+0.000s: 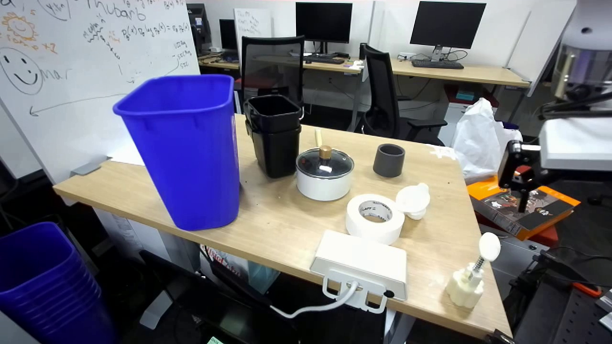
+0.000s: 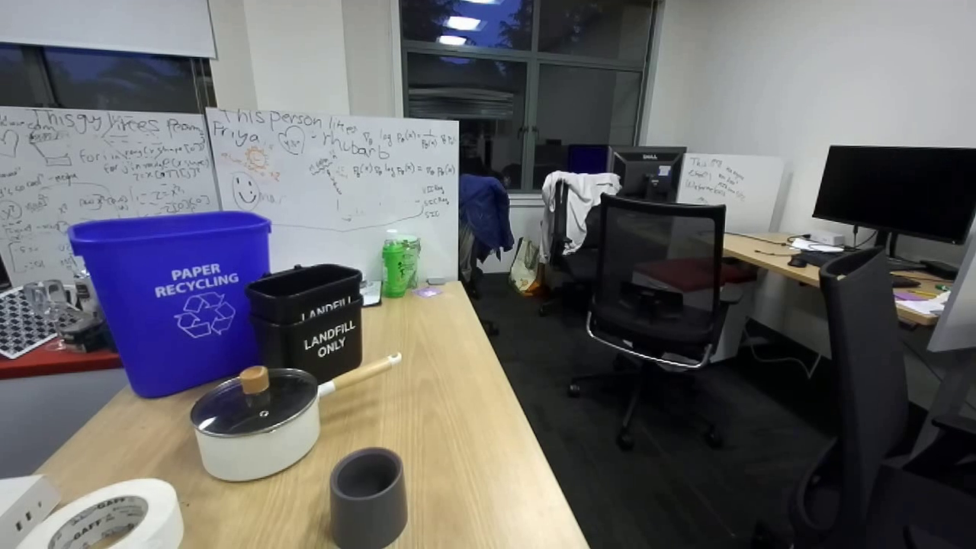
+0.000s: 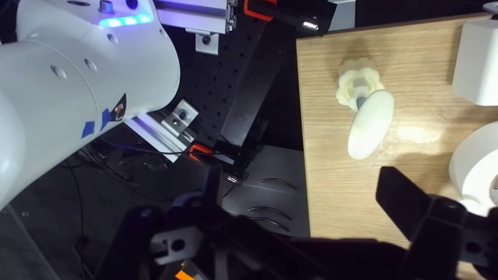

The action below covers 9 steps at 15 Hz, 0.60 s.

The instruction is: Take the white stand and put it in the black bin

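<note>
A tall blue plastic bin (image 1: 191,157) with white letters (image 2: 196,282) stands on the pale wooden tabletop (image 1: 272,210). Near it sits a round white pot (image 1: 321,186) with a see-through glass lid (image 1: 327,165) and a wooden handle (image 2: 364,374). A round dark gray cup (image 1: 388,162) is near the pot. A fat white roll of tape (image 1: 375,229) lies just beside a flat white box (image 1: 361,258). A smiley face (image 1: 20,72) grins on the whiteboard (image 1: 100,86).
</note>
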Each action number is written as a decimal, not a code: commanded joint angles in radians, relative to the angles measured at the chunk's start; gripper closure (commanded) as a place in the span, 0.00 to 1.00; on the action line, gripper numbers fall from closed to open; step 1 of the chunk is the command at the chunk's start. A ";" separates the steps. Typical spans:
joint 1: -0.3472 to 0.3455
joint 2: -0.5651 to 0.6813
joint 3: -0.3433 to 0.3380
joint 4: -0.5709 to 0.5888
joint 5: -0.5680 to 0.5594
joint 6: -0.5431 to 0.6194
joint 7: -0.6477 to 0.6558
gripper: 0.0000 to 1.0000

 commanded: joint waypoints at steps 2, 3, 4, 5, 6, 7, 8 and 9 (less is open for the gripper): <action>-0.004 0.147 0.023 -0.001 -0.049 0.079 0.227 0.00; -0.001 0.180 0.022 -0.002 -0.063 0.096 0.273 0.00; 0.001 0.215 0.018 -0.003 -0.080 0.118 0.318 0.00; 0.004 0.246 0.008 -0.003 -0.095 0.144 0.354 0.00; 0.007 0.271 -0.003 -0.004 -0.111 0.167 0.382 0.00; 0.048 0.231 -0.033 -0.004 -0.106 0.124 0.342 0.00; 0.047 0.257 -0.038 -0.003 -0.116 0.142 0.365 0.00; 0.047 0.273 -0.042 -0.002 -0.119 0.150 0.374 0.00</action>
